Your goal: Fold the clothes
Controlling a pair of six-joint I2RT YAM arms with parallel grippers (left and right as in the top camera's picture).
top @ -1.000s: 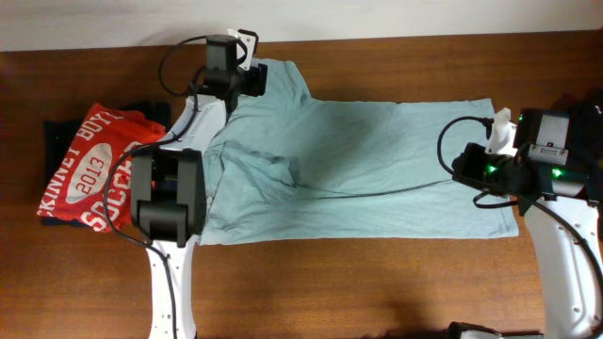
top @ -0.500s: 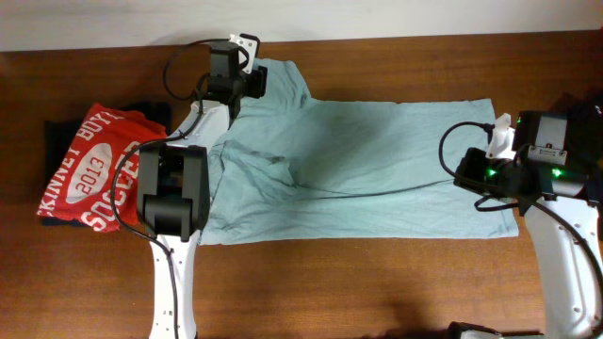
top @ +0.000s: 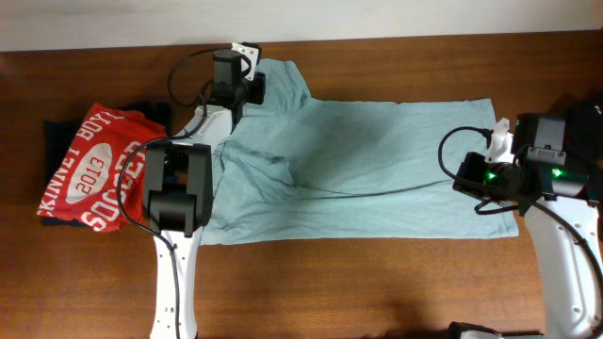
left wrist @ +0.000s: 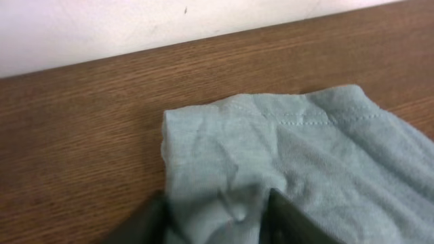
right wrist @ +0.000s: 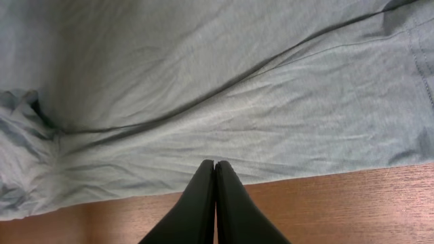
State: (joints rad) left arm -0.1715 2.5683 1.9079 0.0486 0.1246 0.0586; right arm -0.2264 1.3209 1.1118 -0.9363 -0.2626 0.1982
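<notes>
left hand [left wrist: 213, 217] closing on shirt sleeve [left wrist: 271, 156], overhead hidden

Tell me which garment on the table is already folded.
The red shirt with white lettering, stacked at the left end. The pale green T-shirt lies spread flat across the middle.

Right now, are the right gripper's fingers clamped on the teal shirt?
No. The right gripper has its fingers pressed together with no cloth between them, above the teal shirt.
</notes>
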